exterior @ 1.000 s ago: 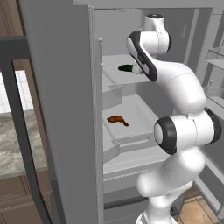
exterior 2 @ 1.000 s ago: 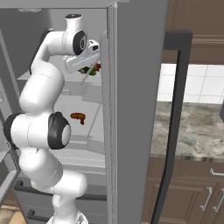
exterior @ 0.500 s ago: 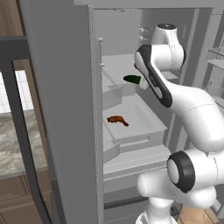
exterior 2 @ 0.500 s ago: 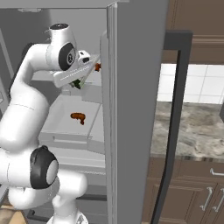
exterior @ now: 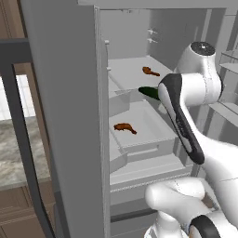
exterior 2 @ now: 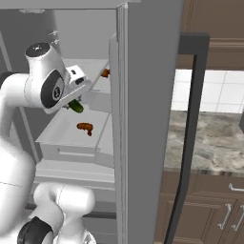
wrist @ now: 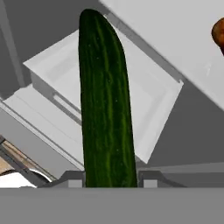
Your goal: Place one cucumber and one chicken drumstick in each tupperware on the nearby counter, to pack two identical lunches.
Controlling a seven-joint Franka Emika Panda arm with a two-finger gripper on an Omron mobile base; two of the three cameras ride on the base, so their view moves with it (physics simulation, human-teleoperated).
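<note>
My gripper (wrist: 109, 177) is shut on the long dark green cucumber (wrist: 105, 105), which stands up between the two fingertips. From the left base view the cucumber (exterior: 148, 92) pokes out from behind my forearm, in front of the open fridge shelves; from the right it hangs under the hand (exterior 2: 75, 106). One chicken drumstick (exterior: 149, 71) lies on the upper shelf, also seen as a drumstick (exterior 2: 105, 73) beside the door edge. A second drumstick (exterior: 124, 127) (exterior 2: 85, 127) lies in the lower tray. The tupperware is out of view. The counter (exterior 2: 209, 138) runs to the right of the fridge.
The open fridge door (exterior 2: 147, 119) stands close to the arm's right side, and a fridge wall (exterior: 65, 116) on the left. White shelves and a drawer (exterior: 148, 139) sit below the hand. A dark frame (exterior 2: 188, 133) rises before the counter and cabinets (exterior 2: 209, 209).
The arm has drawn the cucumber off the upper shelf, down and outward towards the fridge front. The upper drumstick, hidden before by the hand, now shows.
</note>
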